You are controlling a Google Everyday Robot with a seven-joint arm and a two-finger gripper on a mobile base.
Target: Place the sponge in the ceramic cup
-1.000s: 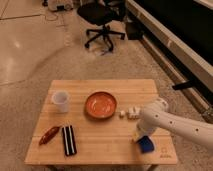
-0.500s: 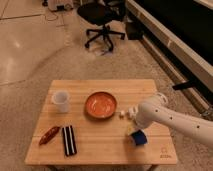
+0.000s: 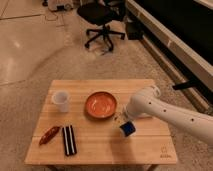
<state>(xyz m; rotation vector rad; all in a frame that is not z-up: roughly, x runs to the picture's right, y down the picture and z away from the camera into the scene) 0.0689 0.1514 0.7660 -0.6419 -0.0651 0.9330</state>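
Observation:
The sponge, a small dark-blue block, hangs well above the wooden table right of centre, under the end of my white arm. My gripper sits right over it, and the sponge looks held in it. The ceramic cup, small and white, stands upright near the table's left edge, far to the left of the gripper. The arm reaches in from the right side of the view.
A wide orange-red bowl sits mid-table between the cup and the gripper. A black-and-white striped bar and a reddish-brown item lie at the front left. A black office chair stands behind the table.
The gripper has moved left and toward the table's middle with the sponge, away from the front right corner. The cup, bowl and other items have stayed put.

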